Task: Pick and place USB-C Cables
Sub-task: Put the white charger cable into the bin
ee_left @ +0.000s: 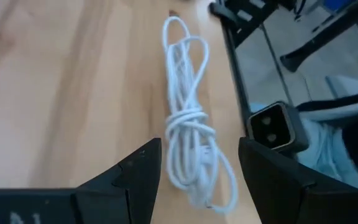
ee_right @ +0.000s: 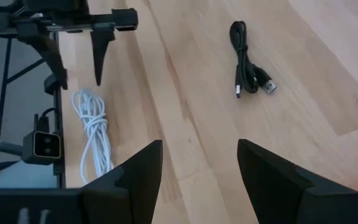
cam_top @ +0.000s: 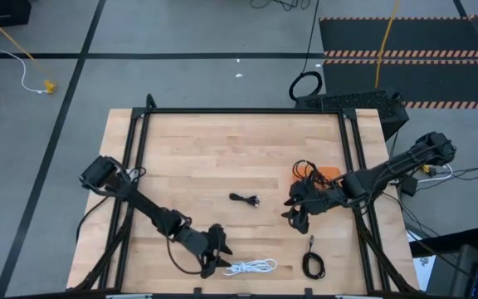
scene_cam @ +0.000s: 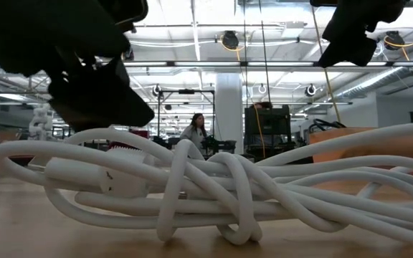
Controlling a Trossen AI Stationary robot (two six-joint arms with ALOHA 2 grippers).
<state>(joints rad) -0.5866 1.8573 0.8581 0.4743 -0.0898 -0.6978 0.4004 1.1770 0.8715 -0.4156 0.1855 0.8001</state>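
1. Left pincer (cam_top: 220, 252) low over the desk (cam_top: 197, 158) near its front edge, fingers spread wide and holding nothing.
2. White cable (cam_top: 252, 267) lying loosely coiled on the desk just right of that pincer; seen in the left wrist view (ee_left: 188, 134) stretching forward from the gap between the spread fingers, its near end between them, no finger touching it.
3. Same white cable (scene_cam: 214, 190) filling the low view close to the camera, with the left pincer dark above its left part.
4. Small black cable (cam_top: 245, 199) lying alone mid-desk, well apart from both pincers; shown in the right wrist view (ee_right: 249, 59) as a slim bundle with its plugs at one end.
5. Right pincer (cam_top: 294, 218) hanging over the desk right of centre, fingers parted wide and empty, with bare wood showing between them in the right wrist view.
6. Another black cable (cam_top: 313, 262) coiled near the front edge, below the right pincer and apart from it.
7. Orange tray (cam_top: 329, 173) at the right side of the desk, partly hidden by the right arm; black cable (cam_top: 305, 171) draped across its left edge.
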